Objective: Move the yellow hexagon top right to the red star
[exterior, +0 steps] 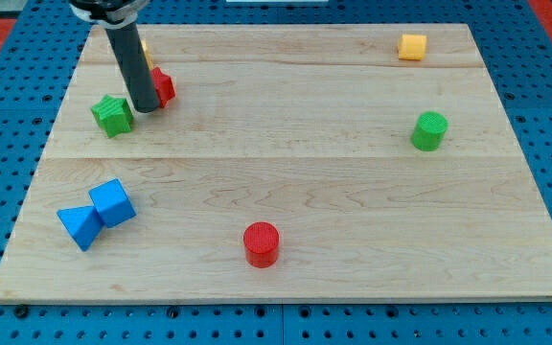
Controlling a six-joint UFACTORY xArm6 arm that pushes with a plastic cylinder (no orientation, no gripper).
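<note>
The red star (164, 87) lies near the view's top left, partly hidden behind my dark rod. My tip (146, 109) rests on the board touching or just off the star's lower left side, between it and the green star (112, 115). A sliver of a yellow block (147, 48) shows behind the rod above the red star; its shape is hidden. Another small angular yellow block (412, 46) sits far off at the view's top right.
A green cylinder (429, 130) stands at the right. A red cylinder (261, 243) stands at the bottom centre. A blue cube (113, 202) and a blue triangle (79, 224) touch at the bottom left. The wooden board (286, 172) ends in blue pegboard.
</note>
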